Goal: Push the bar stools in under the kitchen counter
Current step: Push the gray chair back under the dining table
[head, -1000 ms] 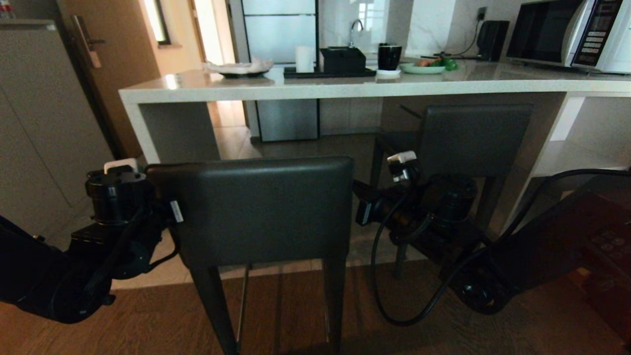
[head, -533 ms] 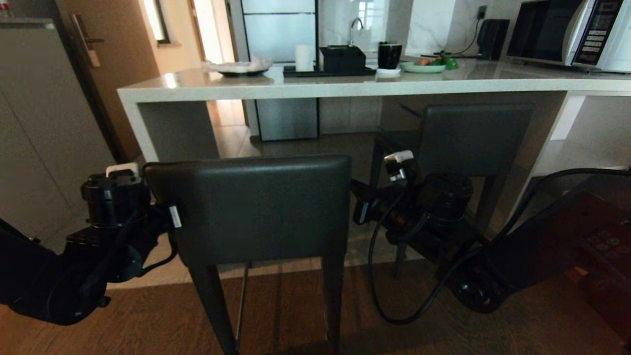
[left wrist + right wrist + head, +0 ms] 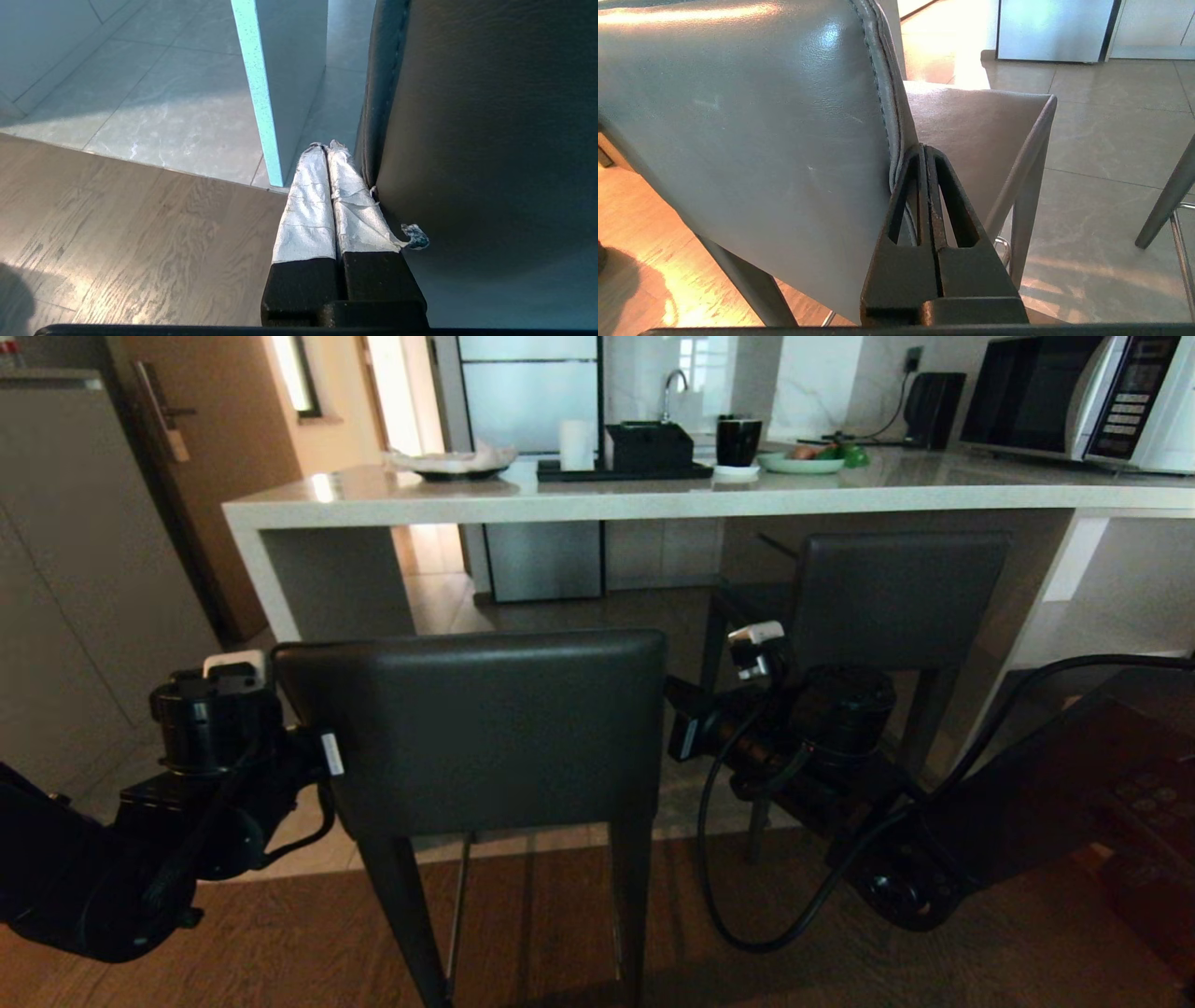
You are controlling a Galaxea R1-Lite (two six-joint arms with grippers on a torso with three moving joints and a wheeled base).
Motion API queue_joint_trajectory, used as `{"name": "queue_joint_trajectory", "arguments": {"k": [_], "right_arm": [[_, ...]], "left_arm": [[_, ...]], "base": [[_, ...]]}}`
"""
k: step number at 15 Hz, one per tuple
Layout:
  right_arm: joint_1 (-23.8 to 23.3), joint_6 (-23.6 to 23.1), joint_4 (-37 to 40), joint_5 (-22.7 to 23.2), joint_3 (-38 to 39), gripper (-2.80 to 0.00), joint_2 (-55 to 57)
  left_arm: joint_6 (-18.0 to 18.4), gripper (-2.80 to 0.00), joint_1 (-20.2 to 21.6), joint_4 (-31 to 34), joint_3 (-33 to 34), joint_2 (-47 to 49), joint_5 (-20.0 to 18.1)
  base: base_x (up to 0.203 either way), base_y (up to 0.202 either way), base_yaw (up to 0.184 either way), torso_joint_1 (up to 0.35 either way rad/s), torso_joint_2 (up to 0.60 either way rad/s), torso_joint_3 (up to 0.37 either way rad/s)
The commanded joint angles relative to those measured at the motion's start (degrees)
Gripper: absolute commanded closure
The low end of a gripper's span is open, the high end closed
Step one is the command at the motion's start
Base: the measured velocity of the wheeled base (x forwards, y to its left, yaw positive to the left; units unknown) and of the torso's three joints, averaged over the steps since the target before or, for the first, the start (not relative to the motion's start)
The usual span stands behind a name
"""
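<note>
two bar stools: one near, one further back by the counter. one kitchen counter. two grippers, left and right. one microwave. one black mug. one green plate. one paper roll.

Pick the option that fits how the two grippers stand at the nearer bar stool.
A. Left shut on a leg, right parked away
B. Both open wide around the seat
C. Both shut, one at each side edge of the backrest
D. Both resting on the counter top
C: the left gripper and right gripper each show jaws closed together, set against opposite side edges of the nearer bar stool backrest.
</note>
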Motion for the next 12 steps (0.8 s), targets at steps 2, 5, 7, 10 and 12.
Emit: {"name": "queue_joint_trajectory", "arguments": {"k": [2, 5, 7, 10, 12], "right_arm": [[-0.22, 0.00, -0.26, -0.04, -0.05, 0.00, 0.75], [-0.30, 0.00, -0.19, -0.07, -0.17, 0.00, 1.01], [-0.38, 0.00, -0.17, -0.08, -0.14, 0.00, 1.00], [-0.48, 0.00, -0.17, -0.04, -0.10, 0.00, 0.92], [-0.60, 0.00, -0.17, -0.04, -0.27, 0.00, 0.95]], "left_arm": [[-0.15, 0.00, 0.12, -0.36, 0.12, -0.06, 0.13], [-0.16, 0.00, 0.12, -0.36, -0.14, 0.20, 0.13], [-0.15, 0.00, 0.12, -0.36, -0.15, 0.29, 0.13], [-0.15, 0.00, 0.12, -0.36, -0.24, 0.38, 0.13], [-0.15, 0.00, 0.03, -0.36, -0.24, 0.38, 0.13]], "base": [[0.000, 0.000, 0.000, 0.000, 0.00, 0.000], [0.100, 0.000, 0.001, -0.002, 0.00, 0.005], [0.189, 0.000, 0.002, 0.008, 0.01, 0.002], [0.187, 0.000, 0.004, 0.004, 0.00, 0.002], [0.187, 0.000, 0.001, 0.001, 0.00, 0.001]]}}
